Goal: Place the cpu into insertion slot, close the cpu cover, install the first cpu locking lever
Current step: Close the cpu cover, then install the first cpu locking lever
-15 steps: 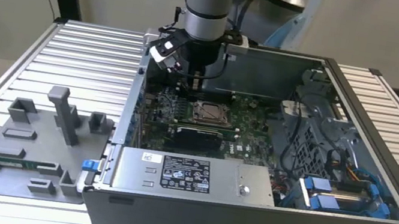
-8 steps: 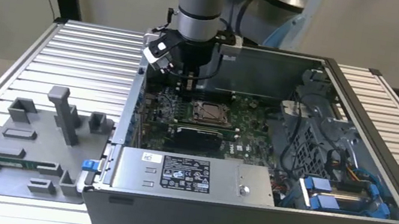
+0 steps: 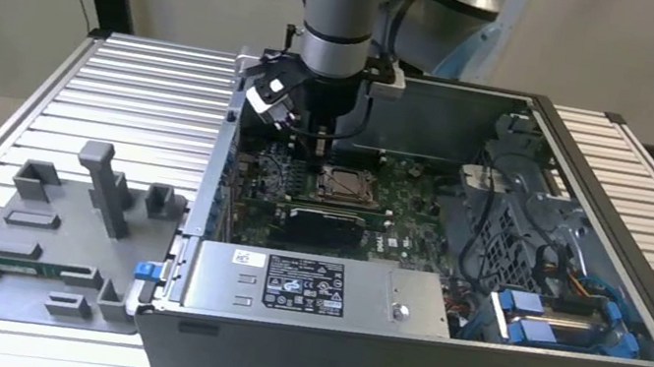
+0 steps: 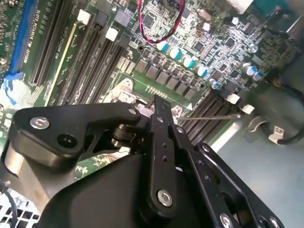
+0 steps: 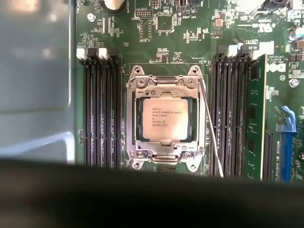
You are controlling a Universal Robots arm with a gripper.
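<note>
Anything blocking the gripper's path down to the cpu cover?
Nothing visible does. In the exterior view the gripper hangs just above the cpu cover, which frames the cpu, with no object between them.

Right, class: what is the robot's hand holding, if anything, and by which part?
It cannot be told. The hand is near the thin silver wire lever; the silvery-grey square chip is not in it.

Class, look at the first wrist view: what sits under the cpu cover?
The cpu shows through the window of the cover, lying flat inside the frame. Whatever lies beneath the cpu is covered by it.
</note>
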